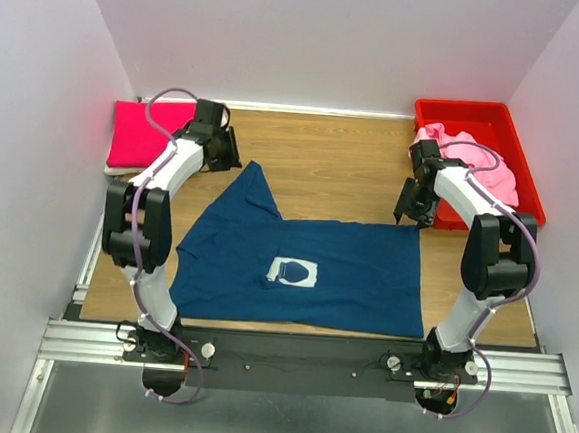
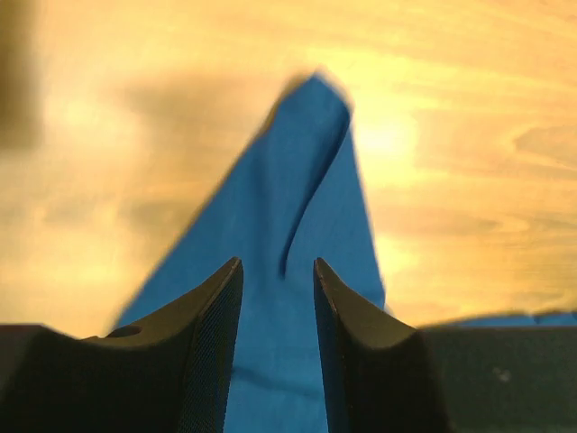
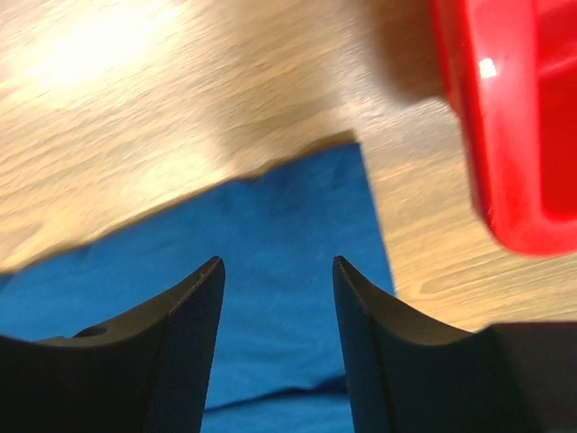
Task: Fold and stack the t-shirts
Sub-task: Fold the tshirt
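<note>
navy tee (image 3: 261, 225) lies spread beneath right claw (image 3: 278, 263).

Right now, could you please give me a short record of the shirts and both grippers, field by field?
navy t-shirt: spread on the table, white print facing up, one pointed part reaching far left
magenta t-shirt: folded, at the far left corner
pink t-shirt: bunched in the red bin, far right
left gripper: open, over the navy shirt's pointed part
right gripper: open, over the navy shirt's far right corner
held: nothing in either gripper
</note>
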